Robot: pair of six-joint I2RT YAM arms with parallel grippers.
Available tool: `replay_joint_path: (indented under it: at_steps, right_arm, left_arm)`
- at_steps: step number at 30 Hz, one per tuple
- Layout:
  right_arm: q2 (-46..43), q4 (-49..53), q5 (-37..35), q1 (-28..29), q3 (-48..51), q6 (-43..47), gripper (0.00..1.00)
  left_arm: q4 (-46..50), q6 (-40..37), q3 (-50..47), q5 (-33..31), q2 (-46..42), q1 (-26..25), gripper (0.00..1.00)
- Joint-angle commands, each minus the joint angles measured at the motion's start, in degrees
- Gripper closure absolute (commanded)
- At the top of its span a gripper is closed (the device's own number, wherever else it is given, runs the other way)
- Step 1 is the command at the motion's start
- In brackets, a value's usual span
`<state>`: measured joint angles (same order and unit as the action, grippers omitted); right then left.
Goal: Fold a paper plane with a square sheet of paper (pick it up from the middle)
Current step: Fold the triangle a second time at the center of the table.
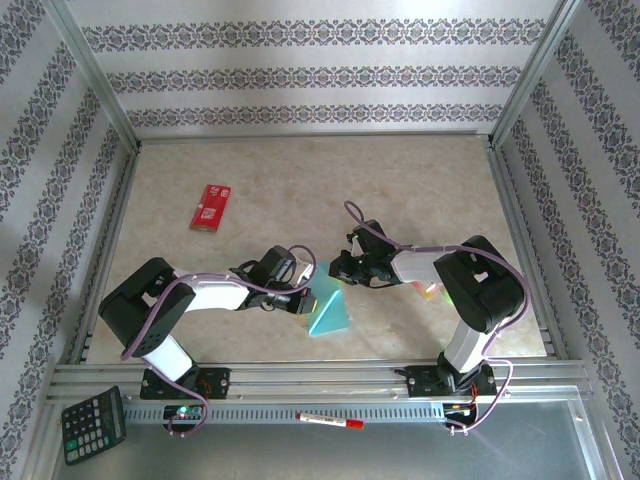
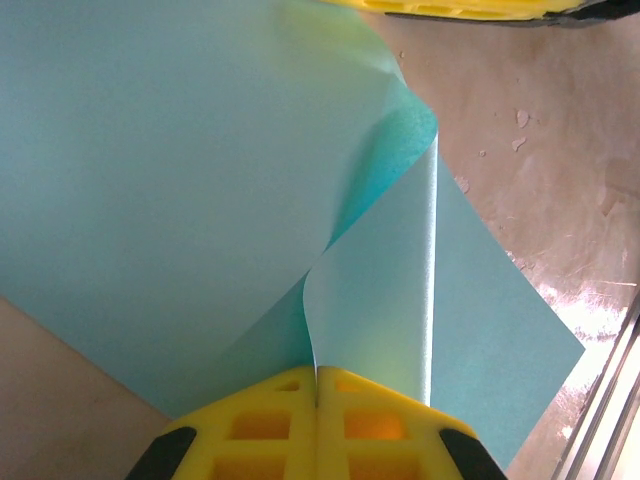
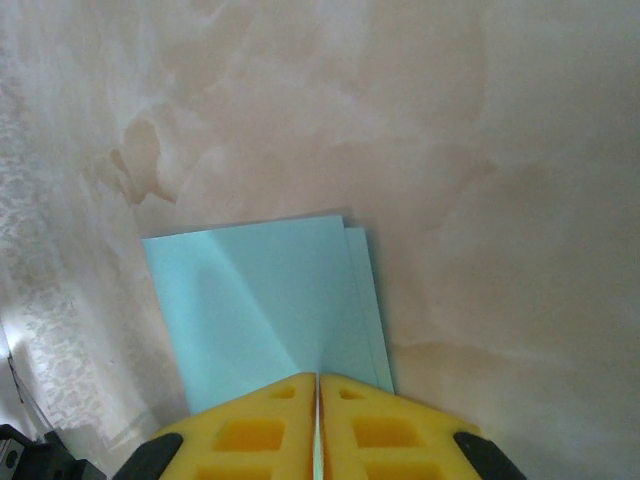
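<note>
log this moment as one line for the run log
left gripper: shut on sheet | right gripper: shut on sheet | sheet: teal, creased, curled between grippers | red packet: lying apart, far left

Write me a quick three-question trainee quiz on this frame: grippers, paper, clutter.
1. Fill in: the red packet lies on the table, ____ (touching / apart) from the square sheet of paper.
2. What is the right gripper pinching? A) the red packet B) the square sheet of paper C) nothing
3. True or false: the left gripper is open and off the paper.

Key: 1 apart. 2 B. 3 false: it is shut on the sheet, which curls up from its fingers.
</note>
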<state>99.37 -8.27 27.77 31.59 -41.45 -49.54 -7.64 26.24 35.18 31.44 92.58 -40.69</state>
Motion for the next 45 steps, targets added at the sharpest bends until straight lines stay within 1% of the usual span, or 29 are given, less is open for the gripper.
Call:
replay_joint_path:
  at_steps: [1,7,12,17,20,23,25,28,30,34,37,45]
  right_arm:
    - [0.4,2.7,-1.1,-0.4,0.9,0.4,0.88]
    - [-2.4,5.4,-0.1,-1.5,-2.0,2.0,0.81]
    - [-5.6,8.3,0.5,-2.3,-3.5,3.3,0.80]
    - [-10.4,8.8,0.5,-2.1,-0.3,1.4,0.80]
    - [-14.5,8.6,0.7,-1.1,3.1,-0.7,0.83]
    - [-18.9,7.9,0.8,2.3,7.0,-3.7,0.88]
    - [-21.8,5.3,0.3,5.4,10.4,-6.5,0.93]
    - [-24.6,1.4,-1.9,11.2,14.1,-9.3,0.98]
    - [-25.2,-1.5,-3.9,15.3,15.6,-10.0,1.00]
    - [-23.6,-7.3,-7.6,20.5,17.7,-12.6,1.00]
    - [-20.9,-11.9,-8.6,22.4,18.2,-13.8,1.00]
    - [-14.9,-17.7,-10.5,26.8,17.3,-15.9,1.00]
  left_arm:
    - [3.9,-1.4,0.3,-1.6,0.9,0.8,1.00]
    - [4.6,-1.4,0.2,-2.0,1.4,0.8,1.00]
    - [4.8,-1.2,0.1,-2.3,1.6,0.8,1.00]
    - [5.0,-1.2,0.2,-2.3,1.8,0.8,1.00]
    - [5.2,-1.2,0.3,-2.5,1.8,0.8,1.00]
    - [5.2,-1.2,0.4,-2.7,1.7,0.8,1.00]
    - [5.2,-1.2,0.3,-2.7,1.8,0.8,1.00]
    - [5.7,-1.4,0.8,-3.0,2.1,0.8,1.00]
    - [5.8,-1.4,0.9,-3.1,2.2,0.8,1.00]
    - [5.6,-1.4,1.0,-3.0,2.3,0.8,1.00]
    - [5.3,-1.2,1.1,-2.9,2.6,0.8,1.00]
    - [5.4,-1.2,1.3,-2.6,3.4,0.8,1.00]
